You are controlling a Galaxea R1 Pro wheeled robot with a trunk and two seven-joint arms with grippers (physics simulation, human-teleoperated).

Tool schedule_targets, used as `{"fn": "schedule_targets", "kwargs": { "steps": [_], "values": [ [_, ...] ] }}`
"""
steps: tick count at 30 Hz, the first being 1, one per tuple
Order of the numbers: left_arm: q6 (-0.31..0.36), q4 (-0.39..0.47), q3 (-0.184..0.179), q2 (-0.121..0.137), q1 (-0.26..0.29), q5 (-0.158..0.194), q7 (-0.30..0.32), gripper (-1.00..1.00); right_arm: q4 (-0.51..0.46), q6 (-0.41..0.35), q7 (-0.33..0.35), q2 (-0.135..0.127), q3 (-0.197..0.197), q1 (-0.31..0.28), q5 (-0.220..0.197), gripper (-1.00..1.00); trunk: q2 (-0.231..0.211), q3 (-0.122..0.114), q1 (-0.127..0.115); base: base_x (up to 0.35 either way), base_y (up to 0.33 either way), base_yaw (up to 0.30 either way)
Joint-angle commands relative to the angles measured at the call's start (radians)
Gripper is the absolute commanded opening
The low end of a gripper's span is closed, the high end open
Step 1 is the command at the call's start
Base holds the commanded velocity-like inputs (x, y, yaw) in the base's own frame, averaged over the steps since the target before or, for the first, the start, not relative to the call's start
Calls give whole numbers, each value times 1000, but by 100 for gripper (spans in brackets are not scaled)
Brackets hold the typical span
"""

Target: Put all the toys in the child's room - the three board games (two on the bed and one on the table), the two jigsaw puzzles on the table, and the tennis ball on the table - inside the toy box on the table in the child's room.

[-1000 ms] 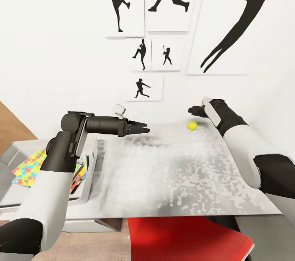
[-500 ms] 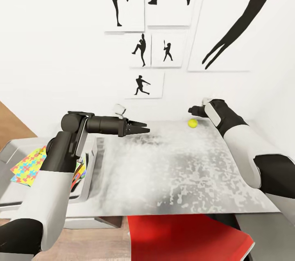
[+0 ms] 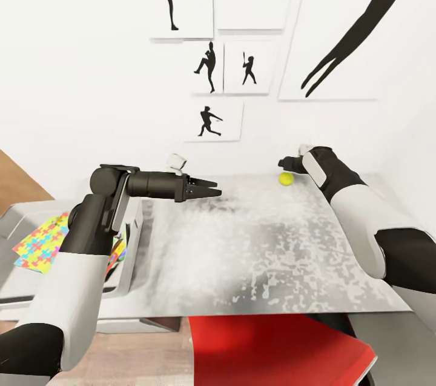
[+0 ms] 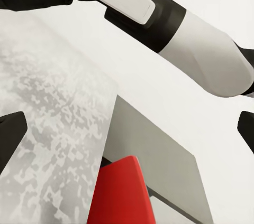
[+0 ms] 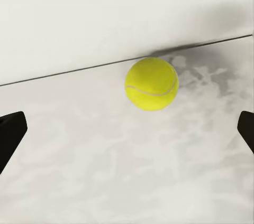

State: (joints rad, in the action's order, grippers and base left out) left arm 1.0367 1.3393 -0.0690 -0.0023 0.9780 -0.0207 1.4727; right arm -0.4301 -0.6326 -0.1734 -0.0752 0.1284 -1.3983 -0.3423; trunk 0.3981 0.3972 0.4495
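The small yellow-green tennis ball (image 3: pixel 285 178) (image 5: pixel 152 83) rests on the pale grey-white table (image 3: pixel 260 252) near its far edge, against the white wall. Just above and beside it hovers my right gripper (image 3: pixel 289 163) (image 5: pixel 127 131), open, with the ball ahead between its spread fingertips and untouched. My left gripper (image 3: pixel 209 191) (image 4: pixel 127 131) is open and empty, held out over the table's left part and pointing right. At the left stands the pale grey toy box (image 3: pixel 134 234) holding a bright jigsaw puzzle (image 3: pixel 39 243) and another colourful flat item (image 3: pixel 118 252), partly hidden by my left arm.
A red object (image 3: pixel 272 349) (image 4: pixel 124 192) sits below the table's near edge. Black baseball-player silhouette pictures (image 3: pixel 212 122) hang on the white wall behind the table. Wood floor (image 3: pixel 15 183) shows at the far left.
The whole view has shifted a little, the wall pictures rising in the frame: the camera moved. Both arms keep their pose, and the ball now sits slightly nearer the right gripper.
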Motion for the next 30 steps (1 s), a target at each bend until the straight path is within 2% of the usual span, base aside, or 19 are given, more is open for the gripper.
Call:
{"fn": "schedule_targets", "kwargs": {
  "steps": [1, 21, 30],
  "values": [
    [11, 0, 0, -1, 1, -3, 5, 100, -1, -4, -8, -1, 8, -1, -11, 100, 2, 3, 0, 0, 0, 0],
    [11, 0, -4, -17, 2, -10, 5, 100, -2, -4, -8, -3, 9, -1, -8, 100, 2, 34, 0, 0, 0, 0],
    [11, 1, -9, -18, 2, -13, 5, 100, -2, -5, -8, -2, 7, -2, 56, 100, 2, 48, 0, 0, 0, 0]
  ]
}}
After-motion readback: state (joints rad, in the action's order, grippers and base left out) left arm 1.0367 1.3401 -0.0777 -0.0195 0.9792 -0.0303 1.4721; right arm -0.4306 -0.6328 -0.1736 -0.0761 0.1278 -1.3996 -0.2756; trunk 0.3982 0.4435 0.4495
